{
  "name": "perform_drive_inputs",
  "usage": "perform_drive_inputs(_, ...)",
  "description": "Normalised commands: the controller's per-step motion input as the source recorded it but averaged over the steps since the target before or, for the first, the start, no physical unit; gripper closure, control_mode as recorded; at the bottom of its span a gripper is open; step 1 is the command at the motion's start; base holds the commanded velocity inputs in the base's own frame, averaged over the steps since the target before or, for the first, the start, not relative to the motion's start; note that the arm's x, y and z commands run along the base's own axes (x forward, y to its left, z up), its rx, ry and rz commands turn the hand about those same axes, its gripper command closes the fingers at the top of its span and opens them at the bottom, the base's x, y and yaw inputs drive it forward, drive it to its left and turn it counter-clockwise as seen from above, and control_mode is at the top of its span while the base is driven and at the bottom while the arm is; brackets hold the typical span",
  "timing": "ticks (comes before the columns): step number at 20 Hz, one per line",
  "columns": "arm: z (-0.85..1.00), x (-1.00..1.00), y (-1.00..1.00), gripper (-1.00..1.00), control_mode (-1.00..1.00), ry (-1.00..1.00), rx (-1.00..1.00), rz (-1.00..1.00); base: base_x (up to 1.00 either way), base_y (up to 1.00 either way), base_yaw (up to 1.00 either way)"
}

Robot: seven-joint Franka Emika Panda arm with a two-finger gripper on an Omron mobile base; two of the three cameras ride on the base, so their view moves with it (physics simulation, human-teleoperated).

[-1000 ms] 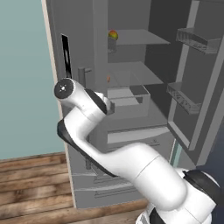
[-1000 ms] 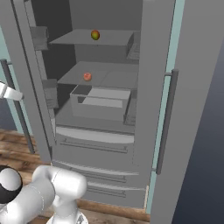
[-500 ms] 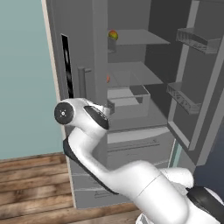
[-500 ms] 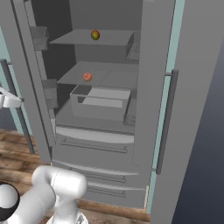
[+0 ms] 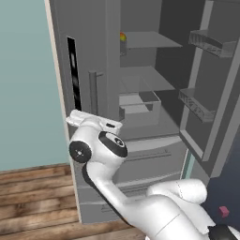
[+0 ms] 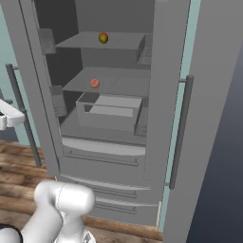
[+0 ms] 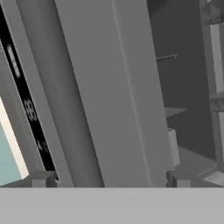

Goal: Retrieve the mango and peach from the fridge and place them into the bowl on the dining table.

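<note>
With the gripper spread wide and empty beside the fridge door edge, swing clear of it, then reach the mango on the upper shelf's front edge, peach below.

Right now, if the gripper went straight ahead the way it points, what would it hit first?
Probably the fridge's left door, which stands square between the open fingers; depth is unclear.

We see the fridge in matt grey, metal-looking and smooth, with a glossy black display panel. Its shelves look like dull grey plastic. The floor shows brown wood planks with visible grain. The arm wears glossy white plastic-looking shells with dark joints.
</note>
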Motion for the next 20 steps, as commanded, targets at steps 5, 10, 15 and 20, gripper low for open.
perform_drive_inputs(5, 0.39, -1.0, 0.42, -1.0, -1.0, -0.01, -0.01, 0.28, 0.0, 0.0, 0.0)
perform_drive_inputs(10, 0.27, -0.99, 0.54, -1.0, -1.0, 0.01, -0.07, 0.41, 0.0, 0.0, 0.0)
perform_drive_inputs(15, 0.48, -1.0, -0.44, -1.0, -1.0, -0.07, 0.03, 0.12, 0.0, 0.0, 0.0)
perform_drive_inputs(20, 0.33, -0.46, -0.97, -1.0, -1.0, 0.0, 0.47, -0.14, 0.0, 0.0, 0.0)
